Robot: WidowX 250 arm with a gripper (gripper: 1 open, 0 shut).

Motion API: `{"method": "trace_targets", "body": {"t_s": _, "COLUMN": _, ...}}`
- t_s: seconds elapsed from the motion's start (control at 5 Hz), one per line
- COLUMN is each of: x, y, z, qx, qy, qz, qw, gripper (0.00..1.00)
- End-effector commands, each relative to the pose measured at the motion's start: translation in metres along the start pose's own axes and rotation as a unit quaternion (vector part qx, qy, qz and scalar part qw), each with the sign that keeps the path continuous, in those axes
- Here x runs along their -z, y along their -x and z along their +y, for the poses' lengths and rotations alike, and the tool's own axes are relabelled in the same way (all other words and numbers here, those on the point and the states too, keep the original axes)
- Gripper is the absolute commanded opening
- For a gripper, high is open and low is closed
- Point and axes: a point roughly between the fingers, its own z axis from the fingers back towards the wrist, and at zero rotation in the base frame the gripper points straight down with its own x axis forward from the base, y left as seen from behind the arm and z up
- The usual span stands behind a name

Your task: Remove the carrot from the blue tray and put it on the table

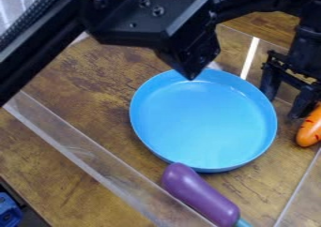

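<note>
Above the brown wood tabletop [78, 101], edged by clear walling [94, 158], the tool [291, 92] hangs open near the carrot [310, 129].

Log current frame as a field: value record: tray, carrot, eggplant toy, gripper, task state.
tray: round bright-blue plastic tray, nothing in it
carrot: orange toy carrot, on the brown wood-grain table right of the tray, partly cut off by the frame edge
eggplant toy: purple, glossy, outside the tray, by its near rim
gripper: black gripper, open, beside the carrot
task state: carrot out of tray, on table
</note>
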Motion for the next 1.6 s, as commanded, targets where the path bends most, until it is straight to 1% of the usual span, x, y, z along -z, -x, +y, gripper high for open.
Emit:
{"method": "trace_targets", "body": {"t_s": 0.0, "x": 0.000, "y": -0.003, "z": 0.001, "qx": 0.038, "qy": 0.007, "qz": -0.015, "qw": 0.9991, "gripper": 1.00}}
{"method": "trace_targets", "body": {"t_s": 0.2, "x": -0.004, "y": -0.002, "z": 0.001, "qx": 0.021, "qy": 0.012, "qz": -0.014, "qw": 0.9996, "gripper": 1.00}}
{"method": "trace_targets", "body": {"t_s": 0.8, "x": 0.007, "y": 0.001, "z": -0.001, "qx": 0.051, "qy": 0.022, "qz": -0.003, "qw": 0.9985, "gripper": 1.00}}
{"method": "trace_targets", "body": {"t_s": 1.2, "x": 0.011, "y": 0.002, "z": -0.003, "qx": 0.014, "qy": 0.033, "qz": -0.002, "qw": 0.9993, "gripper": 1.00}}
{"method": "trace_targets", "body": {"t_s": 1.4, "x": 0.015, "y": 0.010, "z": -0.009, "qx": 0.014, "qy": 0.037, "qz": 0.002, "qw": 0.9992, "gripper": 1.00}}
